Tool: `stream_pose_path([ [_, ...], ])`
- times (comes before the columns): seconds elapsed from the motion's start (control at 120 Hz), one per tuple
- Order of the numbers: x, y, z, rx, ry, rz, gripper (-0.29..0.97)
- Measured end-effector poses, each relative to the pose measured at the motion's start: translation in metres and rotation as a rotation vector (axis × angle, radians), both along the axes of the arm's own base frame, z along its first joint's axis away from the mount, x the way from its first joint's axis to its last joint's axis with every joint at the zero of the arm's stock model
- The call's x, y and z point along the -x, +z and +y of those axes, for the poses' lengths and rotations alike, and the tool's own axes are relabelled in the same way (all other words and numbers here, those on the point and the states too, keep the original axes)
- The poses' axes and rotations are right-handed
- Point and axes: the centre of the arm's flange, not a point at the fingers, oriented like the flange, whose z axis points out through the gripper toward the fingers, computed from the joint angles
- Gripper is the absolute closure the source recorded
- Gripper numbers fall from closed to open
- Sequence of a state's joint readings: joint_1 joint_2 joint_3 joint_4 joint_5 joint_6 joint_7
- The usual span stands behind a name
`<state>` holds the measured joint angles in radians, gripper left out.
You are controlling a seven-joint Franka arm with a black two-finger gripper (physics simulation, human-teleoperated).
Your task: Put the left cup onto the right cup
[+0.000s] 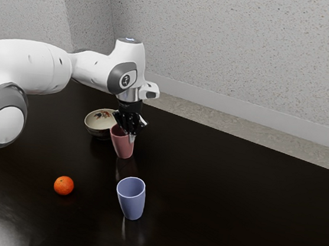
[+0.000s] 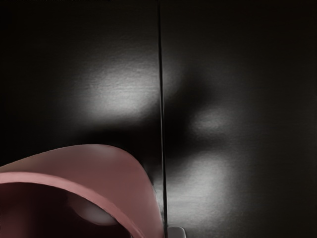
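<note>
The pincer (image 1: 130, 130) grips the pink cup (image 1: 121, 145) by its rim — the blue cup (image 1: 130, 197) stands apart, nearer the camera.

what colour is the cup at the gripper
The cup is dusty pink, clearest in the exterior view.

The pink cup (image 1: 122, 144), lavender-blue cup (image 1: 131, 197) and orange fruit (image 1: 63, 185) contrast with a black table (image 1: 233, 196); the bowl (image 1: 98, 121) seems patterned inside.

Bowl (image 1: 98, 122) behind rear cup (image 1: 121, 143); front cup (image 1: 130, 197) nearer; fruit (image 1: 64, 185) at the exterior view's left
</note>
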<state>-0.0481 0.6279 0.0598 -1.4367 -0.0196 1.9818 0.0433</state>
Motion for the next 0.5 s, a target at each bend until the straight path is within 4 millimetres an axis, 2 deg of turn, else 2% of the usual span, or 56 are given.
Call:
stream_pose_path([
  [0.258, -0.001, 0.017, -0.018, -0.025, -0.026, -0.026, 0.78],
  [0.5, 0.001, 0.053, -0.036, -0.036, -0.049, -0.074, 0.78],
])
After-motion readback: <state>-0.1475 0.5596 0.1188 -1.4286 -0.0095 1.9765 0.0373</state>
